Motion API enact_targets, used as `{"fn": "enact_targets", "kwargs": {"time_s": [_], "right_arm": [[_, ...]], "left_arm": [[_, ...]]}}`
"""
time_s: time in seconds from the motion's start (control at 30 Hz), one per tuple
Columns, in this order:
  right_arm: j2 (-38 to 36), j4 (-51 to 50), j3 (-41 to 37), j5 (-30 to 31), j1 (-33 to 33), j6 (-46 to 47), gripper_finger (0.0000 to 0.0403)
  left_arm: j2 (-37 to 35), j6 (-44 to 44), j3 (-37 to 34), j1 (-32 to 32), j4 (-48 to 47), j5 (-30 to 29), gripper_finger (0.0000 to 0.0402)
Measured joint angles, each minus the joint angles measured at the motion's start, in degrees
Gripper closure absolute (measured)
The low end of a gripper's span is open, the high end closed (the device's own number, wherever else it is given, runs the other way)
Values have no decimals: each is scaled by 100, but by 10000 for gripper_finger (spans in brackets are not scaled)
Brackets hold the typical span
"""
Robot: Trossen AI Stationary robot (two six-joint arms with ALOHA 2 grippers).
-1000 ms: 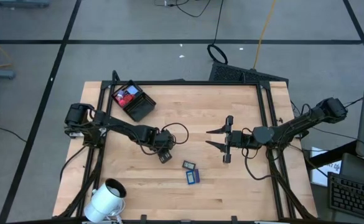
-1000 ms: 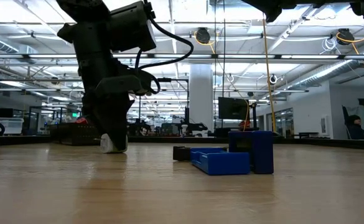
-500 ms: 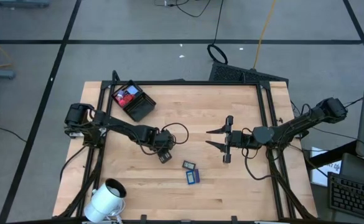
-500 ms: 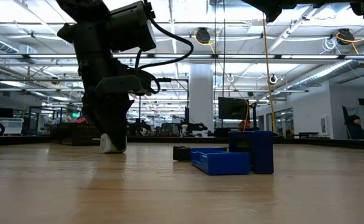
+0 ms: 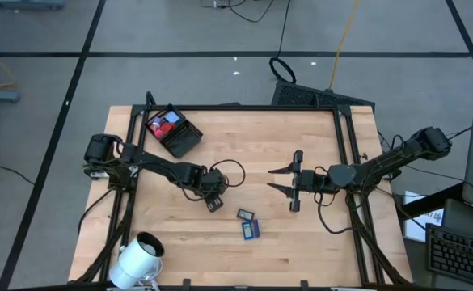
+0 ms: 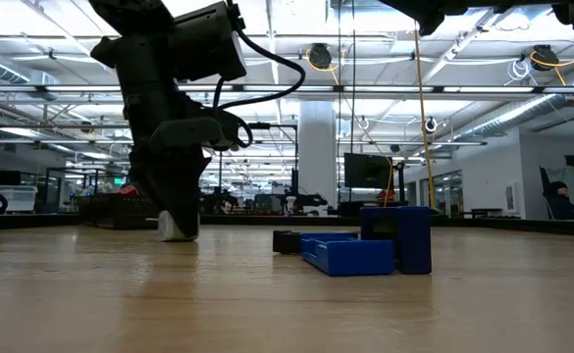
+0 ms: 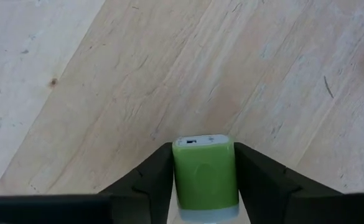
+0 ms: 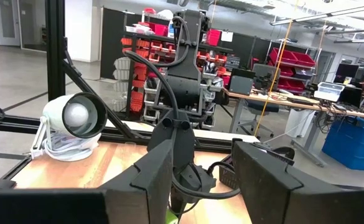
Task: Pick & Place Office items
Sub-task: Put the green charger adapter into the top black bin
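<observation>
The left hand (image 5: 214,202) is down at the middle of the table (image 5: 301,250), its fingers (image 7: 145,180) closed against both sides of a small green-and-white item (image 7: 205,174) that rests on the wood. Just beside it toward the right arm lie two blue items (image 5: 250,229) and a small dark one (image 6: 287,240). The black tray (image 5: 171,132) near the far left corner holds red and blue pieces. The right hand (image 5: 278,179) hangs partly open, empty, well apart from the items.
</observation>
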Motion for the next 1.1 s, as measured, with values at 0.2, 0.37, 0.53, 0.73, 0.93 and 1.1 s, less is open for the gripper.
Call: {"fn": "enact_targets", "kwargs": {"time_s": [0.2,0.37,0.53,0.73,0.93,1.1], "right_arm": [[0,-10,-2,0,0,0,248],[0,-7,-2,0,1,0,248],[0,-7,-2,2,0,0,248],[0,-7,-2,0,1,0,248],[0,-7,-2,2,2,0,248],[0,-7,-1,0,1,0,248]], "left_arm": [[2,-2,0,0,0,4,256],[2,-2,0,0,2,4,270],[2,-2,0,0,-2,6,251],[2,-2,0,-2,-4,9,259],[2,-2,0,-2,-1,9,270],[4,33,0,-2,-2,8,248]]}}
